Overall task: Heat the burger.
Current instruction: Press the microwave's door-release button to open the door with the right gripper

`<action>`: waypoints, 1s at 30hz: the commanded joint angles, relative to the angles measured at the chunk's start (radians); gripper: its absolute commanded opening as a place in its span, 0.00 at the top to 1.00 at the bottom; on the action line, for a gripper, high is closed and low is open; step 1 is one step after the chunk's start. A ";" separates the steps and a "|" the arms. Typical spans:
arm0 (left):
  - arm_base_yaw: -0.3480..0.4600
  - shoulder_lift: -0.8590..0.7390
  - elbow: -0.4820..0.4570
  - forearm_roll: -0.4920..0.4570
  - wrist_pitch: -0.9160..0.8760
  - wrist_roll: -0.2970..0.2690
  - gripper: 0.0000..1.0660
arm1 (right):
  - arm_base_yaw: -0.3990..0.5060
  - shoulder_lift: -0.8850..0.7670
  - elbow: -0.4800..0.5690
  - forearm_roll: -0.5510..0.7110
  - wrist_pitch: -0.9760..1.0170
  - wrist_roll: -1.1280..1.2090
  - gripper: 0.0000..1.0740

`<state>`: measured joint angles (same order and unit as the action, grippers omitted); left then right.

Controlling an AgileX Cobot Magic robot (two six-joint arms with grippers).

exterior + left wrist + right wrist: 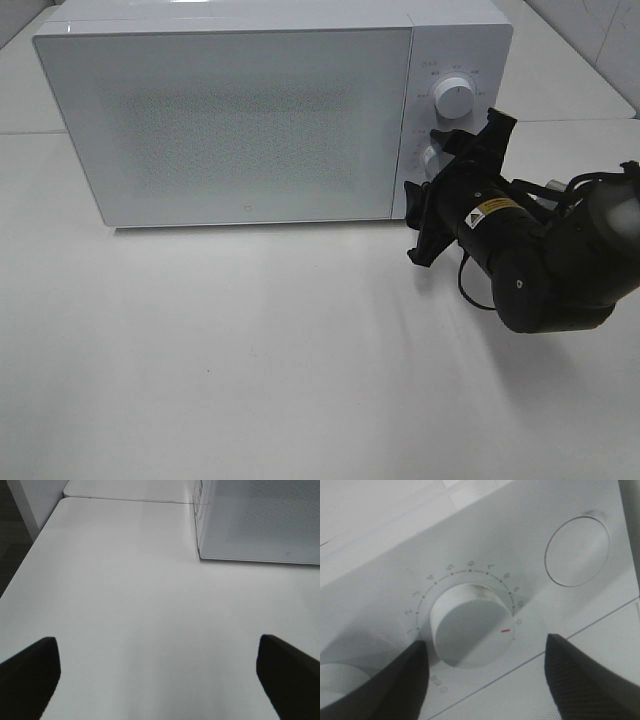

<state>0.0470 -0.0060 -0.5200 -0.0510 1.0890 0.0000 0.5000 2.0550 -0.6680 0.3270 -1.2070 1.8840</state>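
Observation:
The burger is out of view. The white microwave [230, 120] stands at the back of the table with its door shut. My right gripper [432, 175] is at the control panel, its black fingers on either side of the lower dial. In the right wrist view that dial [470, 630] has a red mark near the end of its number scale, and the right gripper [485, 680] is open, wider than the dial. My left gripper [160, 680] hangs open over bare table, holding nothing, with the microwave's corner [260, 520] ahead of it.
An upper dial [455, 97] sits above the gripper on the panel, and a round button [577, 552] lies beside the lower dial. The white table [250, 360] spreads in front of the microwave. The right arm's bulky black body [560, 260] fills the right side.

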 commanded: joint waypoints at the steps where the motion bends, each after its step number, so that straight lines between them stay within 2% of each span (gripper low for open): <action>1: 0.002 -0.015 0.004 0.003 -0.017 0.000 0.06 | 0.000 -0.018 -0.002 -0.001 -0.112 -0.009 0.30; 12: 0.002 -0.015 0.004 0.003 -0.017 0.000 0.06 | 0.002 -0.024 0.008 -0.005 -0.117 -0.007 0.30; 25: 0.002 -0.015 0.004 0.003 -0.017 0.000 0.06 | 0.002 -0.096 0.113 0.012 -0.128 -0.005 0.30; 30: 0.002 -0.015 0.004 0.003 -0.017 0.000 0.06 | 0.003 -0.164 0.199 0.011 -0.136 -0.005 0.30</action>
<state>0.0470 -0.0060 -0.5200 -0.0510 1.0890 0.0000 0.5040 1.9330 -0.5070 0.3410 -1.2110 1.8840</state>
